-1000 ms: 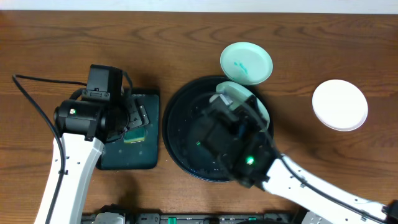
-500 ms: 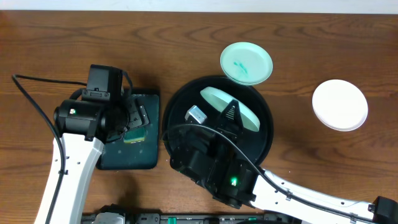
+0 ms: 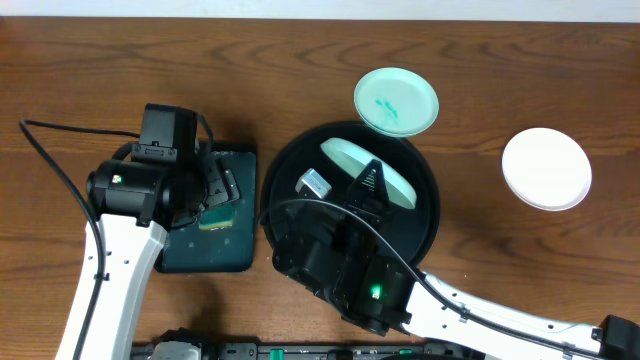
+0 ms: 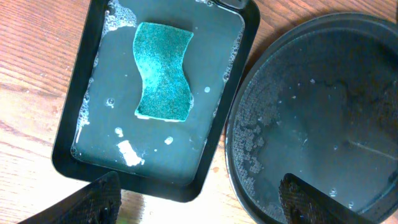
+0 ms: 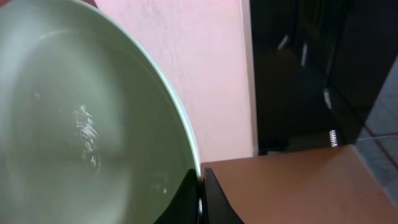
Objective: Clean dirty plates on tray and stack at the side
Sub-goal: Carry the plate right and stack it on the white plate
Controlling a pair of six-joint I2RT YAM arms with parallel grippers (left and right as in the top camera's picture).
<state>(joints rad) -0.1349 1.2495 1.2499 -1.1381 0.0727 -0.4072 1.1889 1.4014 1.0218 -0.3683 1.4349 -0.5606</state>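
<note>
Mint-green plate [image 3: 345,158] tilted over tray [image 3: 288,178], moved lately, right fingers [image 5: 217,205] pinching its rim, left fingers [image 4: 99,200] spread empty

A small rectangular black tray [image 4: 106,106] fills the left of the left wrist view, holding shallow soapy water. A teal sponge [image 4: 163,71] lies flat in its upper half, with a fleck of foam [image 4: 129,152] lower down. Seen from overhead, a black cable [image 3: 80,128] trails in from the left edge.

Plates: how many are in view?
3. A mint plate tilted over the black tray in the right claw, a smeared mint plate beyond it, a white plate far right.
</note>
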